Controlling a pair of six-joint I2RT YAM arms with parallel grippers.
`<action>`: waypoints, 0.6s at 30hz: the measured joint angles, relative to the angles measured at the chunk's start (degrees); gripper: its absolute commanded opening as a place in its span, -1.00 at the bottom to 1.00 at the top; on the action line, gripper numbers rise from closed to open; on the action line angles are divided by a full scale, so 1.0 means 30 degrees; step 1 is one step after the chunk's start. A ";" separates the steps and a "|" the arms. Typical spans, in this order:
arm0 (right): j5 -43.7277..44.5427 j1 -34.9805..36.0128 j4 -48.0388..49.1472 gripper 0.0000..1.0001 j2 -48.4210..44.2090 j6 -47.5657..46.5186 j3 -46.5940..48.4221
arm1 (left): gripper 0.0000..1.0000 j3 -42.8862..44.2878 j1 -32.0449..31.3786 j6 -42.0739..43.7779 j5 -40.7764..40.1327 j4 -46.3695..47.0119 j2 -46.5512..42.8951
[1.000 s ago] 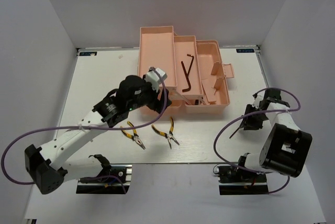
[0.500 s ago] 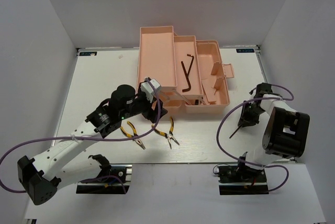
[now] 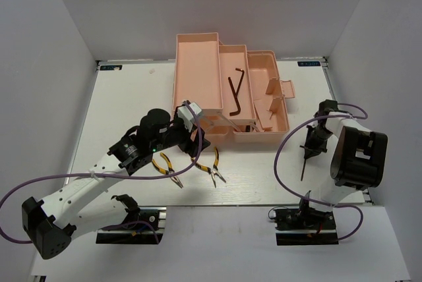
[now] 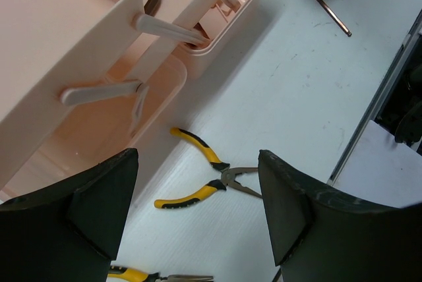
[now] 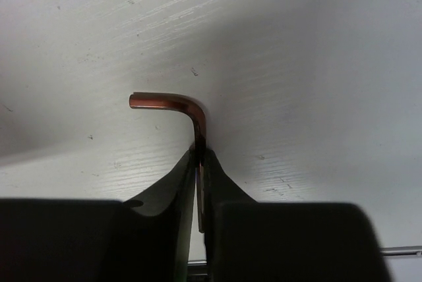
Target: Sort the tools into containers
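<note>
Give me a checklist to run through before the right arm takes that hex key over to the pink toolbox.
1. Grip: ok. The right gripper is shut on the hex key, right next to its bend.
2. Key lifted off the table: cannot tell.
3. Toolbox open: ok; two other keys lie inside.
4. Left gripper out of the way: probably ok; open, empty, by the toolbox's front.
5. Pliers sorted: not ok; the yellow pliers and a second pair lie on the table.
</note>
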 measured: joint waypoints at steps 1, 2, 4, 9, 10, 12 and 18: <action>0.0058 0.0044 -0.0131 -0.92 0.0124 0.0000 0.0138 | 0.67 0.0000 0.0000 0.0000 0.0000 0.0000 0.0000; 0.0102 0.0073 -0.0255 -0.96 0.0240 0.0015 0.0248 | 0.67 -0.0007 0.0000 0.0000 0.0000 0.0007 0.0000; 0.0153 0.0109 -0.0386 -1.00 0.0364 0.0073 0.0379 | 0.67 -0.0036 0.0000 0.0000 -0.0007 0.0000 0.0000; -0.0015 0.0102 -0.0444 -1.00 0.0423 0.0073 0.0459 | 0.67 -0.0066 0.0000 0.0000 -0.0007 0.0029 0.0000; -0.0117 0.0102 -0.0401 -1.00 0.0357 0.0073 0.0452 | 0.69 -0.0080 0.0000 0.0000 -0.0007 0.0022 0.0000; -0.0401 0.0102 -0.0102 -1.00 0.0160 0.0080 0.0335 | 0.69 -0.0131 0.0000 0.0000 -0.0007 0.0022 0.0007; -0.1180 0.0117 0.1268 -1.00 -0.1770 -0.0124 -0.0401 | 0.69 -0.0321 0.0000 0.0000 0.0015 0.0124 0.0124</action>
